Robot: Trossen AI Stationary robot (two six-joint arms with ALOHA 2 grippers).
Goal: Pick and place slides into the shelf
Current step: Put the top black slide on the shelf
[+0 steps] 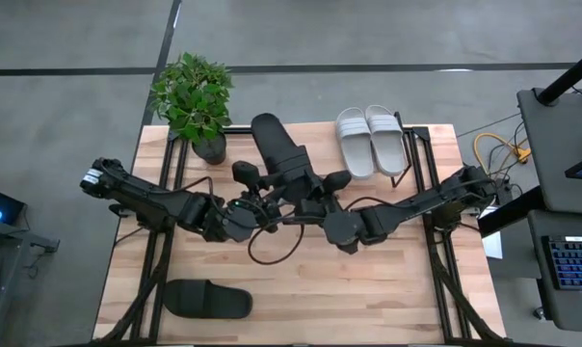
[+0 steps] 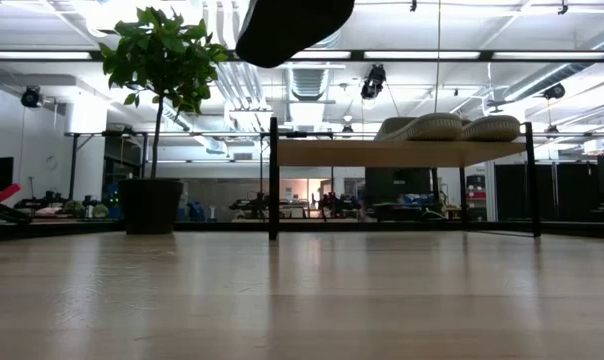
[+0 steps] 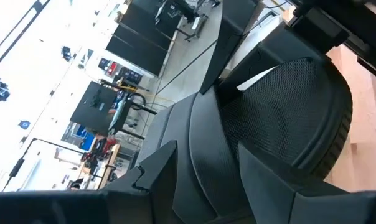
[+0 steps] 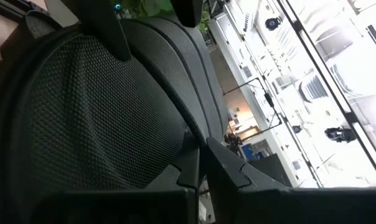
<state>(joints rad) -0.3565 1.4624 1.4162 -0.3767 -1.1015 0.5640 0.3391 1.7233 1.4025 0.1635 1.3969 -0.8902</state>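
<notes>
A matte black slide (image 1: 283, 154) hangs in the air over the table's middle, its far end over the shelf's left part; in the low view only its end (image 2: 292, 25) shows, high above the tabletop. My left gripper (image 1: 256, 197) and right gripper (image 1: 320, 193) meet at its near end from either side, only the right one shut on it. The light grey-white pair (image 1: 370, 140) lies side by side, soles down, on the shelf (image 2: 402, 152). The second black slide (image 1: 209, 300) lies flat near the table's near left edge. My left gripper is part open by the black slide, at its left side edge (image 3: 175, 155), near the near end, coming in from the table's left. The slide is lifted clear. My own fingers hide the exact place of contact. My right gripper pinches the slide's right side edge (image 4: 194, 140) between its two fingers (image 4: 228, 171), next to the textured footbed (image 4: 94, 106), coming in from the table's right. The slide is lifted clear of the table.
A potted plant (image 1: 195, 94) stands at the table's far left corner, just left of the shelf. The shelf's black frame posts (image 2: 273, 180) rise from the tabletop. The shelf plank left of the white pair is bare. Cables hang off the table's right side.
</notes>
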